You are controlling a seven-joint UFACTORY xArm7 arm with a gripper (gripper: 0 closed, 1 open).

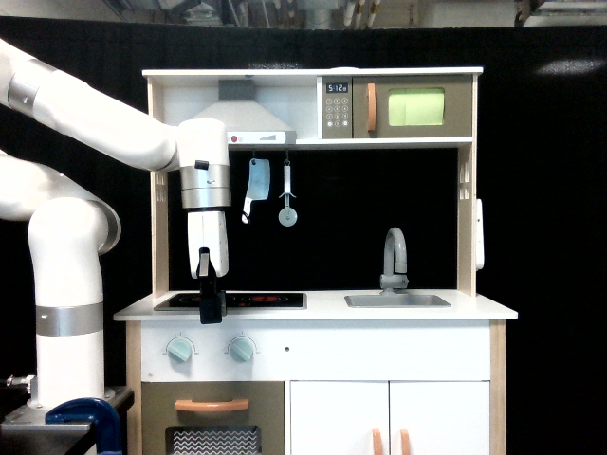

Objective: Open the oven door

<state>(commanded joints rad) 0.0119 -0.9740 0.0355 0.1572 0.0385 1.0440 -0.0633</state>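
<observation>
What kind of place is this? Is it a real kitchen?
Probably a toy kitchen set up for robot tests: a small play unit with a sink, a faucet, a stovetop and the oven door, with a white robot arm reaching in.

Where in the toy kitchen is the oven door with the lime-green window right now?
The oven door sits shut on the top shelf toward the exterior view's right, beside the keypad panel and above the faucet.

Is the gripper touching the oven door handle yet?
No, the gripper hangs low over the stovetop, far from the oven door.
</observation>
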